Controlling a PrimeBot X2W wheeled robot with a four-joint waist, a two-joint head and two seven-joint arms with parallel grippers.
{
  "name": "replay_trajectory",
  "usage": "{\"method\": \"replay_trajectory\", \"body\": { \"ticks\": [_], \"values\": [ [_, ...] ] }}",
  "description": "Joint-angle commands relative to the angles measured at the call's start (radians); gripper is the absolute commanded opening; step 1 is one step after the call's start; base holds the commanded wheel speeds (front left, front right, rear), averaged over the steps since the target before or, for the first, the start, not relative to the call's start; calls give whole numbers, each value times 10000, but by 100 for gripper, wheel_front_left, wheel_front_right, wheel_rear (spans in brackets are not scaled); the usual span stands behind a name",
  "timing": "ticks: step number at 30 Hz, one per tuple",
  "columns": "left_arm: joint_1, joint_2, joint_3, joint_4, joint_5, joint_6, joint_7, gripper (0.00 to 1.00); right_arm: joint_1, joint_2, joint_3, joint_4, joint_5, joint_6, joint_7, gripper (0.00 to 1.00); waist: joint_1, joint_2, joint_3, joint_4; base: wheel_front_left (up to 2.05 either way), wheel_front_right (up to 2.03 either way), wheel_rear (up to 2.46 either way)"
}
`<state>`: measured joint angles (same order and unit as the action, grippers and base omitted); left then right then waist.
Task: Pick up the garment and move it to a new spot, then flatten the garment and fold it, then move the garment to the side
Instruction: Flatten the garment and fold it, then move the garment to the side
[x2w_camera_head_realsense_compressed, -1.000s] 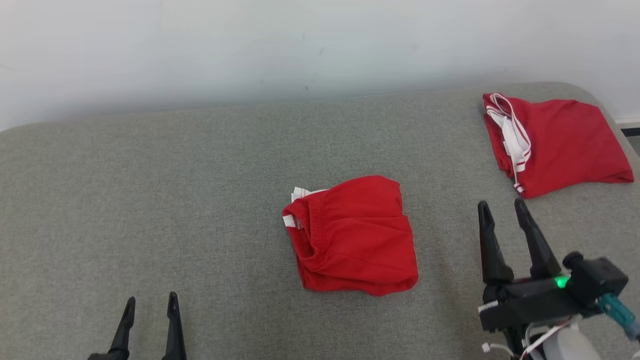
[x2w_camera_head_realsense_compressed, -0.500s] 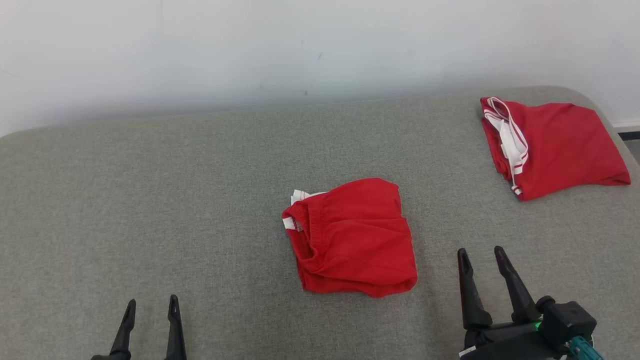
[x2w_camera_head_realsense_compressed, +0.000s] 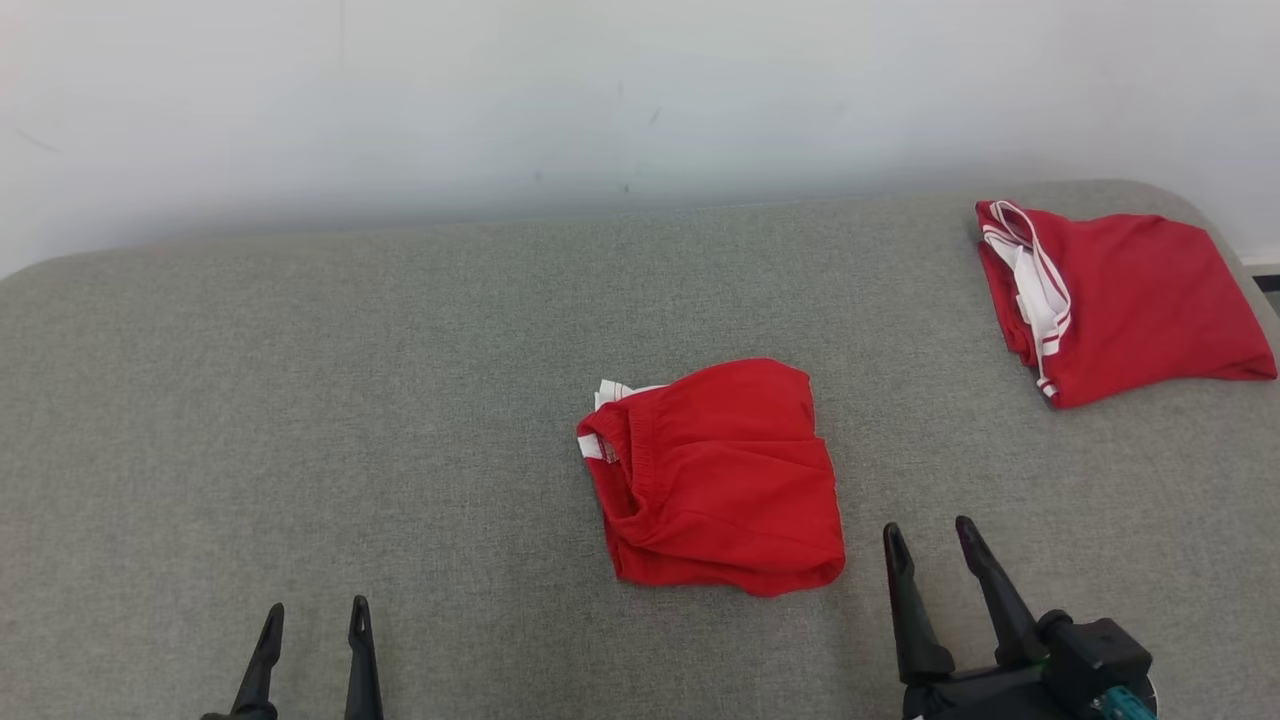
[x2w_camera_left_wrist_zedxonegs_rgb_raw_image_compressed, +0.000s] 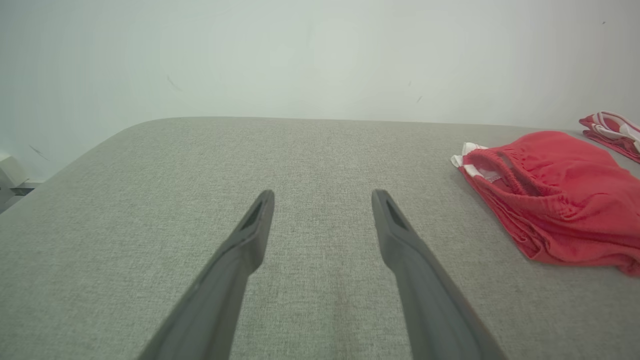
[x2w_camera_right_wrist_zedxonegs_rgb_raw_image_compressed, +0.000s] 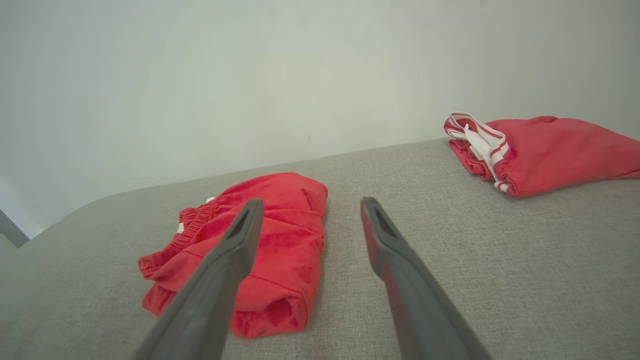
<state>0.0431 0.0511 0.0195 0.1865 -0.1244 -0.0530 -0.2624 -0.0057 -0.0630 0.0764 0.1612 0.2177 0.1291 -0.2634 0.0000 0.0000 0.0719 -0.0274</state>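
While both hands stood with their jaws spread wide and nothing between them, the folded red garment (x2w_camera_head_realsense_compressed: 720, 480) lay flat near the middle of the grey fabric-covered desk (x2w_camera_head_realsense_compressed: 300, 400), its elastic waistband and a white label turned toward nine o'clock in the head view.

From the right hand (x2w_camera_head_realsense_compressed: 928, 527), low at the five o'clock part of that view with fingers pointing toward twelve, the garment sat between nine and ten o'clock. It was near but not touching: a strip of bare grey cloth showed between the nearer fingertip and the garment's lower right corner. In the right wrist view the garment lay toward eight o'clock, partly behind that hand's own left finger.

From the left hand (x2w_camera_head_realsense_compressed: 317, 607), at the seven o'clock edge of the head view, the garment lay between two and three o'clock and well apart. The left wrist view showed it out at three o'clock, with plain grey cloth under and between the fingers.

A second red garment with white striped trim (x2w_camera_head_realsense_compressed: 1150, 290), also folded, rested at the desk's far corner, between one and two o'clock from the right hand and well apart from the first garment. A pale wall (x2w_camera_head_realsense_compressed: 600, 90) rose behind the desk at twelve o'clock.
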Motion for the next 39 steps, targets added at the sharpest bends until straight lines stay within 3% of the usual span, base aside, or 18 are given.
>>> {"method": "replay_trajectory", "body": {
  "ticks": [1, 39],
  "values": [
    [140, -13, -4, 28, 5, -9, -31, 100, -3, 35, 53, 41, -114, 18, -7, 100, 0, 0, 3, 8, 0, 0, 0],
    [253, -14, -47, -23, 49, 88, -31, 100, 33, 110, 191, 269, -279, 19, -7, 100, 0, 0, -34, 112, 0, 0, 0]
  ]
}}
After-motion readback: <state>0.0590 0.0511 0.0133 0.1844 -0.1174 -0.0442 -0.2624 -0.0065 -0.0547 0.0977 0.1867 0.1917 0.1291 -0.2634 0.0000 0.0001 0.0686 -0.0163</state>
